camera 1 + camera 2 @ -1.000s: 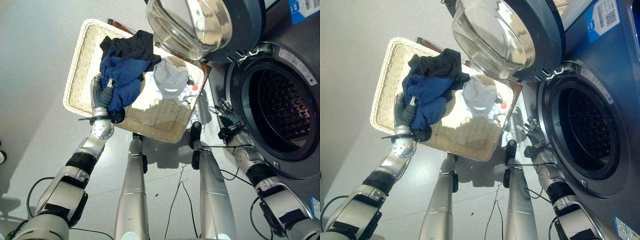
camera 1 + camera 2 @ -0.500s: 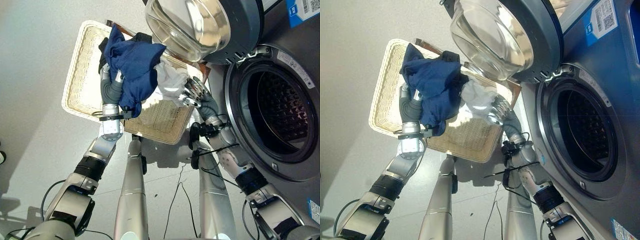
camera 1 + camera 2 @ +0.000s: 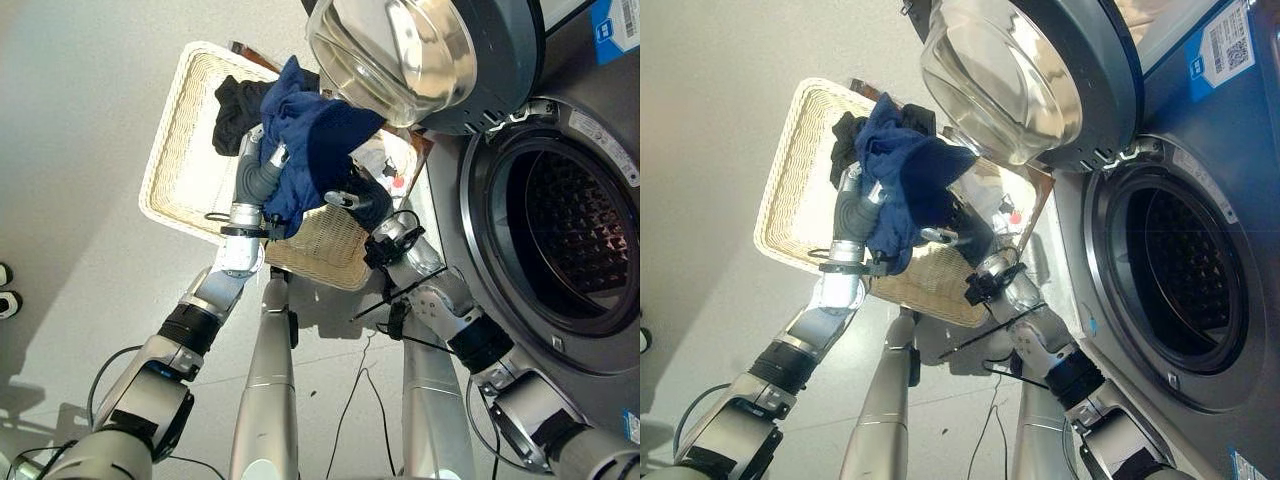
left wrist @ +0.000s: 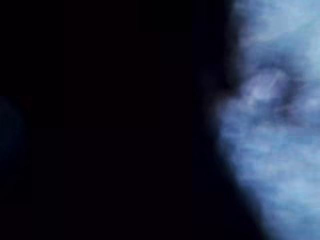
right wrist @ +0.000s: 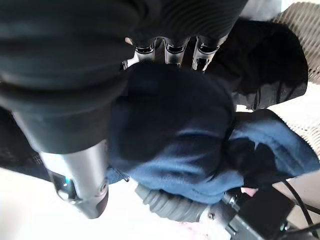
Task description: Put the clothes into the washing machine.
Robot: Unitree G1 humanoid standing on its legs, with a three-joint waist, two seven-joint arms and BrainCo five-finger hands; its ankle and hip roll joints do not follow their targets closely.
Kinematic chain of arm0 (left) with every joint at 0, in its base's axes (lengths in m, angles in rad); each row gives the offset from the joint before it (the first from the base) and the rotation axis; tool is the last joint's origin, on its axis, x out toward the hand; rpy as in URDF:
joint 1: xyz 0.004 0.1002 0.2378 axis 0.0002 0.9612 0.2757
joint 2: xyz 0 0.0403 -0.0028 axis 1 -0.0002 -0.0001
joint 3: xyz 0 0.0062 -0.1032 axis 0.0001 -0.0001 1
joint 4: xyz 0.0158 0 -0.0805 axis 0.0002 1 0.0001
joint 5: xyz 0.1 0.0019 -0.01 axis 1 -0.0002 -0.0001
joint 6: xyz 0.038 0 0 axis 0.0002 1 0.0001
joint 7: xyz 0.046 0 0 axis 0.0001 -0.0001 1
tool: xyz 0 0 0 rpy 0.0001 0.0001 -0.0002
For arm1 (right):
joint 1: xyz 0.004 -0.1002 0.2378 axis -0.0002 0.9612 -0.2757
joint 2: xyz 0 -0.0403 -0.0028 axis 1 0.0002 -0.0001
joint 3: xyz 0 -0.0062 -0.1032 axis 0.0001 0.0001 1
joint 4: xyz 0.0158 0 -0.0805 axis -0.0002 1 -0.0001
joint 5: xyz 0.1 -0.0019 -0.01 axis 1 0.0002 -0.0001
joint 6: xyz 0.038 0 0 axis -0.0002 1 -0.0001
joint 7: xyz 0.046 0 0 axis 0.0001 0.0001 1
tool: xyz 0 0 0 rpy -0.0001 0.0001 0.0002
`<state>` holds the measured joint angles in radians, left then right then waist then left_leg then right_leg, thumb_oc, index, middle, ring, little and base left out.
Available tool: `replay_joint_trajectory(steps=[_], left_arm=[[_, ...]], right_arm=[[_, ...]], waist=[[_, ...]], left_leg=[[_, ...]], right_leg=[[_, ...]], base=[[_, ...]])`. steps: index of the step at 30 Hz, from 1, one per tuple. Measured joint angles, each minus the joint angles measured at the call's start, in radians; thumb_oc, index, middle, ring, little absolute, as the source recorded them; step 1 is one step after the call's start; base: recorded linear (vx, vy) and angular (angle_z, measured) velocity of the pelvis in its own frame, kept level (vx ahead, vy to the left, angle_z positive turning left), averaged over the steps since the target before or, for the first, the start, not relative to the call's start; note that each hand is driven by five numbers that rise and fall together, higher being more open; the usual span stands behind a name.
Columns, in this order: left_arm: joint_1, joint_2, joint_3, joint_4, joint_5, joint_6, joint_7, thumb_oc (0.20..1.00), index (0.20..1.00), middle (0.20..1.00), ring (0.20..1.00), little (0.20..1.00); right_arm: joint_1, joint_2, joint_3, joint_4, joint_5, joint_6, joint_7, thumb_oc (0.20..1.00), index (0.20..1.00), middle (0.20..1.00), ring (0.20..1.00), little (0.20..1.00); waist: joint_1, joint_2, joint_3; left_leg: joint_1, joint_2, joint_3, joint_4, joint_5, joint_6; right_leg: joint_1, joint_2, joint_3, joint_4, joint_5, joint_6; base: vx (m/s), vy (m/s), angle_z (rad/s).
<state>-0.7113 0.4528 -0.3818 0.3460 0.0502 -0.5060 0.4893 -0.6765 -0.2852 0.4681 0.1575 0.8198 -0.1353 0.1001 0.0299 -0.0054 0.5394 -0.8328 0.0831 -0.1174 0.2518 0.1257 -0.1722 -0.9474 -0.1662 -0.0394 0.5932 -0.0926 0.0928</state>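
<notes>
A dark blue garment (image 3: 312, 140) hangs bunched above the wicker basket (image 3: 185, 150), and my left hand (image 3: 260, 172) is shut on its left side. My right hand (image 3: 362, 198) reaches in under the garment's right side, against the cloth (image 5: 175, 130). In the left wrist view the blue cloth (image 4: 280, 125) lies right up against the camera. A black garment (image 3: 235, 105) lies in the basket behind the blue one. A white garment (image 3: 378, 158) shows partly at the basket's right end. The washing machine's drum (image 3: 575, 230) stands open at the right.
The washer's round glass door (image 3: 410, 50) is swung open above the basket's right end, close over the lifted garment. The basket sits on a low stand on grey floor (image 3: 80, 250), with open floor to its left.
My left hand has lifted the blue garment out of the basket and carried it right, towards the washer. My right hand has swung from the drum's rim to under the garment.
</notes>
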Motion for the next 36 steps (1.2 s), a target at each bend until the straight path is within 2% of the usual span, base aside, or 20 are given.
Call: replay_joint_trajectory(steps=[4, 15, 16, 21, 22, 23, 24, 25, 31, 36], left_arm=[[-0.017, 0.000, -0.030, 0.000, 0.017, 0.014, 0.012, 0.200, 0.200, 0.200, 0.200, 0.200], [-0.063, 0.019, -0.069, 0.001, 0.135, 0.057, 0.045, 0.200, 0.200, 0.200, 0.200, 0.200], [-0.069, 0.029, -0.073, 0.001, 0.139, 0.059, 0.044, 0.200, 0.200, 0.200, 0.200, 0.200], [-0.096, 0.036, -0.108, 0.001, 0.177, 0.061, 0.043, 0.200, 0.200, 0.200, 0.200, 0.200], [-0.098, 0.037, -0.113, 0.001, 0.178, 0.061, 0.043, 0.228, 0.228, 0.228, 0.228, 0.228], [-0.101, 0.036, -0.118, 0.000, 0.186, 0.060, 0.043, 0.576, 0.576, 0.576, 0.576, 0.576], [-0.102, 0.035, -0.118, 0.001, 0.194, 0.061, 0.043, 0.881, 0.881, 0.881, 0.881, 0.881], [-0.103, 0.035, -0.121, 0.001, 0.195, 0.061, 0.043, 1.000, 1.000, 1.000, 1.000, 1.000], [-0.104, 0.032, -0.130, 0.001, 0.195, 0.061, 0.060, 1.000, 1.000, 1.000, 1.000, 1.000], [-0.097, 0.017, -0.128, 0.001, 0.195, 0.060, 0.119, 1.000, 1.000, 1.000, 1.000, 1.000]], right_arm=[[0.000, 0.000, 0.004, -0.007, 0.037, 0.008, 0.000, 1.000, 1.000, 1.000, 1.000, 1.000], [0.002, -0.001, 0.012, -0.024, 0.126, 0.013, -0.004, 1.000, 1.000, 1.000, 1.000, 1.000], [0.004, -0.002, 0.012, -0.024, 0.135, 0.012, -0.004, 0.200, 0.200, 0.200, 0.200, 0.200], [0.014, -0.006, 0.011, -0.024, 0.185, -0.019, -0.008, 0.200, 0.200, 0.200, 0.200, 0.200], [0.017, -0.007, 0.011, -0.024, 0.188, -0.022, -0.009, 0.200, 0.200, 0.200, 0.200, 0.200], [0.023, -0.008, 0.011, -0.024, 0.196, -0.028, -0.011, 0.200, 0.200, 0.200, 0.200, 0.200], [0.025, -0.008, 0.012, -0.024, 0.198, -0.033, -0.011, 0.200, 0.200, 0.200, 0.200, 0.200], [0.029, -0.007, 0.012, -0.024, 0.205, -0.039, -0.011, 0.200, 0.200, 0.200, 0.200, 0.200], [0.035, -0.006, 0.014, -0.024, 0.224, -0.049, -0.010, 0.200, 0.200, 0.200, 0.200, 0.200], [0.035, -0.005, 0.015, -0.024, 0.227, -0.056, -0.008, 0.200, 0.200, 0.200, 0.200, 0.200]], waist=[[0.012, 0.000, 0.000], [0.013, 0.000, 0.000], [0.012, 0.000, 0.000], [0.012, 0.000, 0.000], [0.011, 0.000, 0.000], [0.010, 0.000, 0.000], [0.010, 0.000, 0.000], [0.010, 0.000, 0.000], [0.011, 0.000, 0.000], [0.011, 0.000, 0.000]], left_leg=[[0.000, 0.000, -0.001, -0.003, 0.000, 0.000], [0.000, 0.000, -0.001, -0.007, 0.005, -0.007], [0.000, 0.000, -0.001, -0.007, 0.005, -0.007], [-0.001, 0.000, -0.001, -0.009, 0.005, -0.007], [-0.001, 0.000, 0.000, -0.009, 0.005, -0.007], [-0.001, 0.000, 0.000, -0.011, 0.005, -0.007], [-0.001, 0.000, 0.000, -0.012, 0.005, -0.007], [-0.001, 0.000, 0.001, -0.014, 0.005, -0.007], [-0.003, 0.000, 0.001, -0.018, 0.005, -0.007], [-0.004, 0.000, 0.001, -0.019, 0.005, -0.007]], right_leg=[[-0.002, 0.000, 0.000, 0.000, -0.004, 0.000], [-0.001, 0.000, -0.001, 0.000, -0.004, 0.000], [-0.001, 0.000, -0.001, 0.000, -0.004, 0.000], [-0.002, 0.000, -0.001, -0.005, -0.005, 0.001], [-0.002, -0.001, -0.001, -0.006, -0.005, 0.001], [-0.003, -0.001, -0.001, -0.007, -0.005, 0.001], [-0.003, -0.001, -0.001, -0.007, -0.005, 0.001], [-0.004, -0.001, -0.001, -0.009, -0.005, 0.001], [-0.004, -0.001, -0.002, -0.014, -0.005, 0.001], [-0.004, -0.001, -0.003, -0.013, -0.005, 0.002]], base=[[0.00, 0.000, 0.00], [0.00, 0.000, 0.00], [0.00, 0.000, 0.00], [0.00, 0.000, 0.00], [0.00, 0.000, 0.00], [0.00, 0.000, 0.00], [0.00, 0.000, 0.00], [0.00, 0.000, 0.00], [0.00, 0.000, 0.00], [0.00, 0.000, 0.00]])
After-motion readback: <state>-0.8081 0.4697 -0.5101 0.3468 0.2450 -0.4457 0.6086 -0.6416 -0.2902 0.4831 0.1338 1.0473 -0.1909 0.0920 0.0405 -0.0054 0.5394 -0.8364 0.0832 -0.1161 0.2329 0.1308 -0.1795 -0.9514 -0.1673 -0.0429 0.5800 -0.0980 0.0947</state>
